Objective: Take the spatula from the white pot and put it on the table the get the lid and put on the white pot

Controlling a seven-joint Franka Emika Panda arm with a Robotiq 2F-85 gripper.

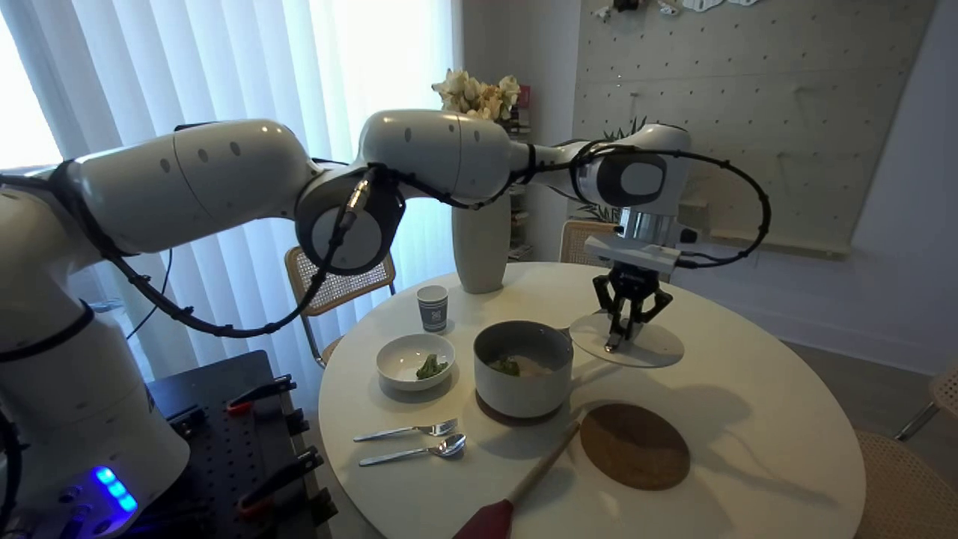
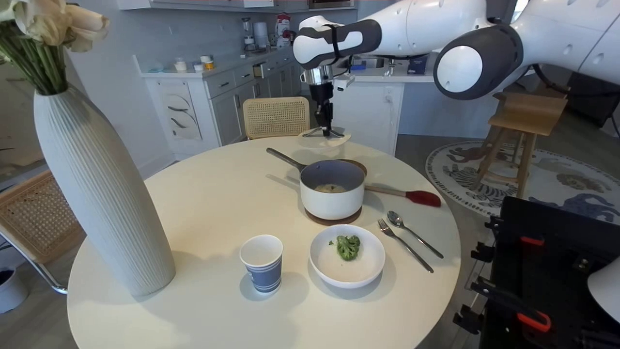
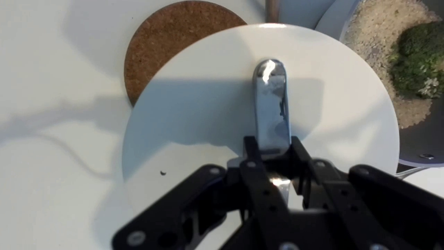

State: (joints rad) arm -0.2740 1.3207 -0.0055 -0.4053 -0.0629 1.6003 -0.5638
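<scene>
Holding the lid (image 1: 658,346) by its strap handle (image 3: 272,107), the claw (image 3: 272,148) is pinched narrow; lid looks raised over the far R of the table (image 1: 786,419) in an exterior view. Next move prob. hinges on the pot (image 1: 522,385): there it's near-L of the claw, close to lid's rim; strap handle's long axis runs near–far. Count, 1 ea.: arm (image 1: 434,153), lid, pot, spatula (image 1: 494,516), cup (image 1: 432,308), bowl (image 1: 404,380), fork (image 1: 438,429), spoon (image 1: 447,447), vase (image 2: 104,189); 2 brown discs (image 1: 636,449), 1 under pot.
</scene>
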